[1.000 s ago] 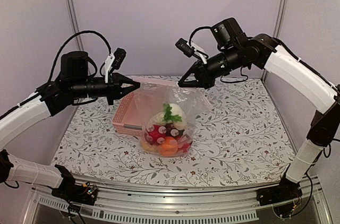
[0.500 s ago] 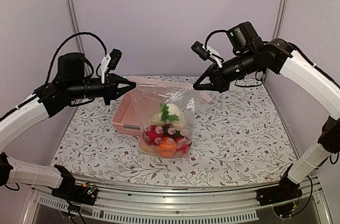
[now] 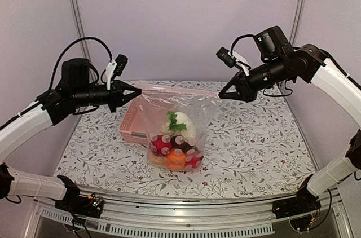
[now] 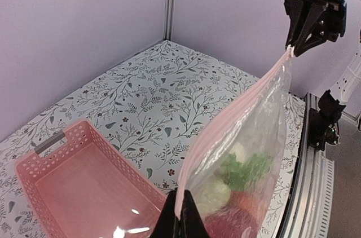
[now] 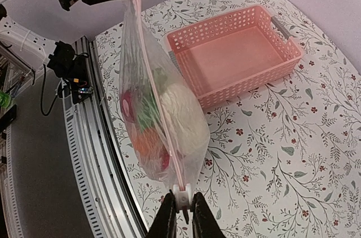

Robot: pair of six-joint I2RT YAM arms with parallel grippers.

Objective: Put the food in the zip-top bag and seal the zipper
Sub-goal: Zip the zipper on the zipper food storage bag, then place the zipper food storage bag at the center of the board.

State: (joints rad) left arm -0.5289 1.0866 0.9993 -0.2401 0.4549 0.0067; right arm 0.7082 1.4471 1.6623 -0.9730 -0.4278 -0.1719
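Clear crinkly plastic, the bag point(image 3: 179, 115) hangs at the middle of the table point(image 3: 265, 142), strung by its mouth between your two arms. The food point(image 3: 175, 149) sits inside at the bottom: a white radish with green leaves on top of red, orange and dark round pieces.

Your left gripper point(image 3: 138, 92) has its fingers pressed fully together on the 9 o'clock corner of the mouth. It stands where it stood a second ago.

Your right gripper point(image 3: 221, 96) has slid toward 3 o'clock since then. It was above the bag's right shoulder and is now at the far 3 o'clock end of the mouth. Its fingers are nearly closed, pinching the small white slider point(image 5: 181, 197) at the end of the zipper point(image 3: 177, 87). The zipper's pink strip now runs long and taut from one gripper to the other.

The pink basket point(image 3: 131, 125) lies on the table at 10 o'clock of the bag, just behind it.
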